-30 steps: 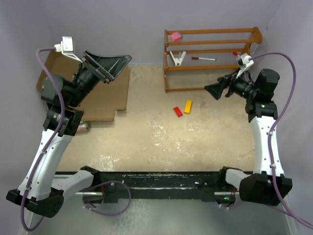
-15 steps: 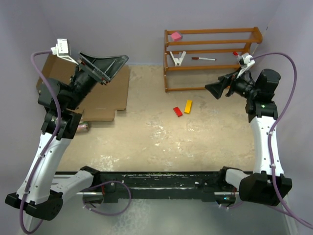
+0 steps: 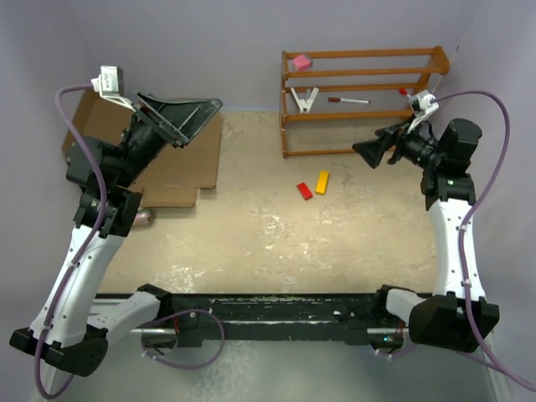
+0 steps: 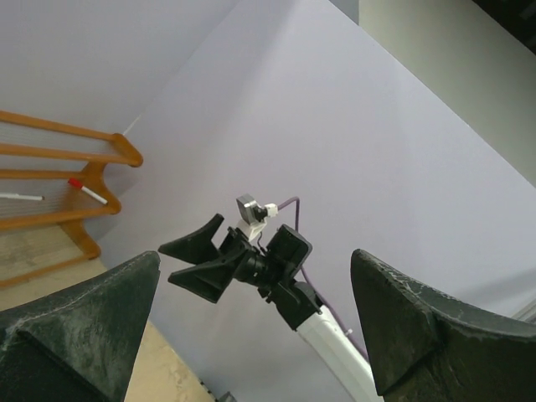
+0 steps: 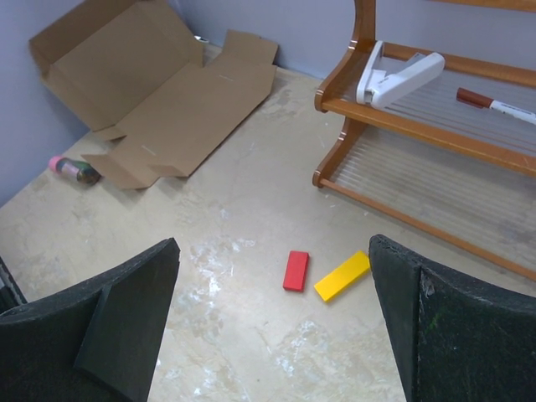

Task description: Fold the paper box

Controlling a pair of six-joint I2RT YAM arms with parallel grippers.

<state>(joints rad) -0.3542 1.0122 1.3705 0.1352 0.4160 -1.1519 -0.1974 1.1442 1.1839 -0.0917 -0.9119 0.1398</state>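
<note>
The paper box point(image 3: 180, 167) is a flat brown cardboard cut-out with its flaps spread, lying at the back left of the table; the right wrist view shows it whole, paper box point(image 5: 159, 100). My left gripper point(image 3: 194, 119) hangs raised above that sheet, open and holding nothing, apart from the cardboard. In its own view the left gripper point(image 4: 255, 255) faces across the table at the right arm. My right gripper point(image 3: 368, 153) is held up at the right side, open and with nothing in it. The right gripper point(image 5: 273, 243) points left across the table.
A wooden rack point(image 3: 360, 84) stands at the back right with a pink block point(image 3: 301, 61), a white clip point(image 3: 304, 100) and a marker point(image 3: 347, 100). A red block point(image 5: 296, 270) and a yellow block point(image 5: 342, 275) lie mid-table. A small bottle point(image 5: 71, 167) lies by the cardboard's near edge.
My left arm has shifted slightly left and tilted its gripper a little. The right arm and the cardboard have not moved.
</note>
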